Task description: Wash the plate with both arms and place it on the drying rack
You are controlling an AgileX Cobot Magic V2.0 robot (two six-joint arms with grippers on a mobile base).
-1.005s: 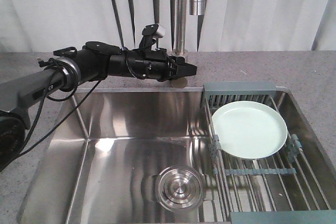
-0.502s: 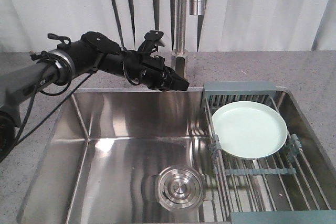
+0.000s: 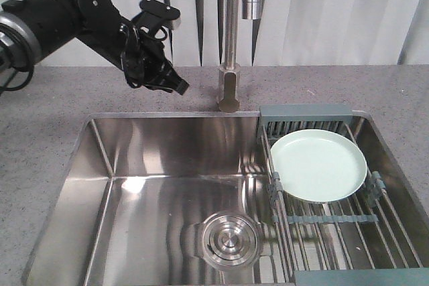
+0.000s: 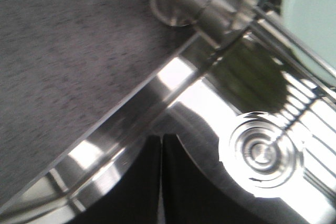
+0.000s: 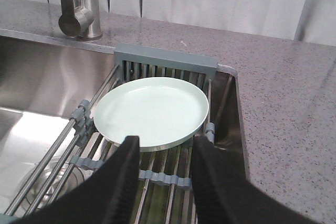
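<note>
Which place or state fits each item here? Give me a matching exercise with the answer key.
Items
1. plate
2. left end effector
3. right end effector
4. drain

Places or states
A. open, its fingers well back from the plate's near edge
B. at the bottom of the sink basin
C. lying flat on the drying rack
D. shut, raised over the countertop left of the faucet

Pairs: 1-C, 2-D, 3-A, 4-B
</note>
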